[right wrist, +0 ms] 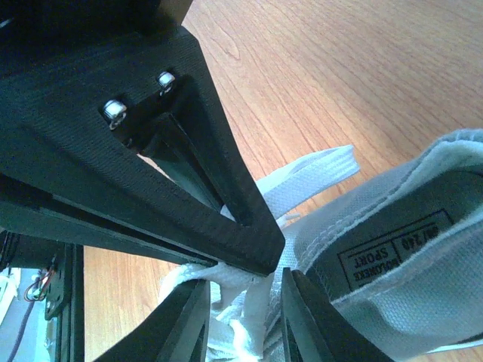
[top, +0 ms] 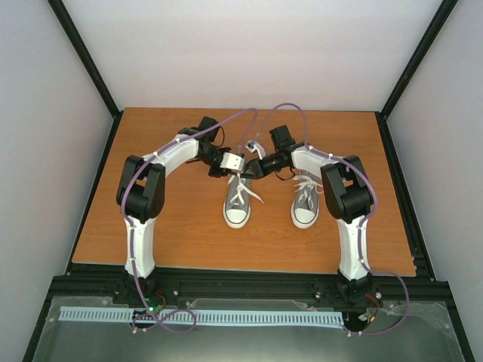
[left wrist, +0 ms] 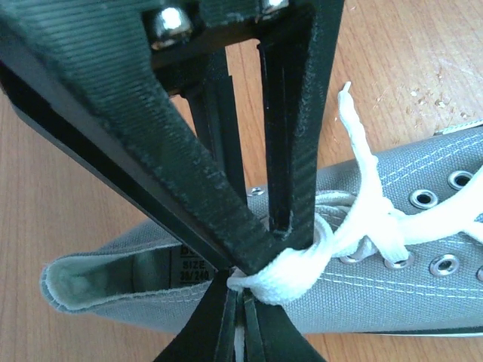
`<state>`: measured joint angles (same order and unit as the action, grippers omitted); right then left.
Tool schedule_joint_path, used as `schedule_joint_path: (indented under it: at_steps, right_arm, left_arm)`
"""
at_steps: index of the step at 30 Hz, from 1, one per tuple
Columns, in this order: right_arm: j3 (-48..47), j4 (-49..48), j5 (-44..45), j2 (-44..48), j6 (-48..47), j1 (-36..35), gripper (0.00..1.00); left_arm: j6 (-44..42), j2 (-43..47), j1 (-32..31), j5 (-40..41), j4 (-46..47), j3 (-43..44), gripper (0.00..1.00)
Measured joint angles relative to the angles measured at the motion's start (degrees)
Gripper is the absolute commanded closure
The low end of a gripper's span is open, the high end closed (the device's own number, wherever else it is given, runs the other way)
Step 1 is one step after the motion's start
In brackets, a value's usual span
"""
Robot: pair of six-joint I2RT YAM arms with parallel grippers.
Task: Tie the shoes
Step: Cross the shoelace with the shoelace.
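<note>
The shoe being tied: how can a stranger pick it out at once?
On the wooden table the left shoe stands beside the right shoe, both grey with white toe caps. Take the left one. Only at its laces do the left gripper and the right gripper meet, the left one pinching a white lace.

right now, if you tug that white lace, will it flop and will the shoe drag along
The lace probably flops: it is flat, soft, and creased where the left gripper pinches it. The shoe likely drags or tips: small canvas, looks light.

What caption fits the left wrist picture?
Left gripper shut on a white lace of the grey sneaker.
</note>
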<state>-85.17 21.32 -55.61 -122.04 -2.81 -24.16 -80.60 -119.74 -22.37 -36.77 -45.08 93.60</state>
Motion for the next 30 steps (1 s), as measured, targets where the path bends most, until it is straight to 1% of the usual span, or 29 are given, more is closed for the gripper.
schedule_joint_path:
  at_steps: [2,8,10,14,20,21,24,28,30]
  right_arm:
    - [-0.35,0.13,-0.39,-0.42,-0.02,-0.02,0.75]
    - [-0.9,0.28,-0.59,-1.05,-0.31,-0.31,0.96]
    - [-0.85,0.31,-0.04,-1.05,-0.33,-0.31,0.97]
    - [-0.11,-0.5,0.72,-0.7,-0.42,-0.31,0.97]
    - [0.92,-0.76,1.77,0.39,-0.63,-0.28,0.96]
    - [0.94,-0.72,1.92,0.5,-0.7,-0.28,0.96]
    - [1.11,-0.5,2.32,0.74,-0.83,-0.28,0.95]
    - [1.11,-0.37,2.71,0.92,-0.83,-0.24,0.93]
    - [1.11,-0.33,2.78,0.92,-0.83,-0.24,0.93]
  left_arm:
    - [0.26,0.0,0.04,-0.04,-0.09,0.0,0.97]
    - [1.25,-0.04,0.42,-0.11,-0.52,0.0,0.98]
    - [1.4,-0.07,0.48,-0.31,-0.74,0.0,0.97]
    - [1.81,-0.11,0.5,-0.26,-0.76,0.02,0.91]
    - [1.88,-0.11,0.5,-0.96,-0.81,0.15,0.9]
    - [1.88,-0.11,0.5,-0.98,-0.81,0.2,0.89]
    - [1.9,-0.11,0.5,-1.22,-0.83,0.22,0.78]
    - [1.88,-0.11,0.5,-2.03,-1.11,0.22,0.73]
    - [1.44,-0.11,0.5,-2.6,-1.51,0.24,0.73]
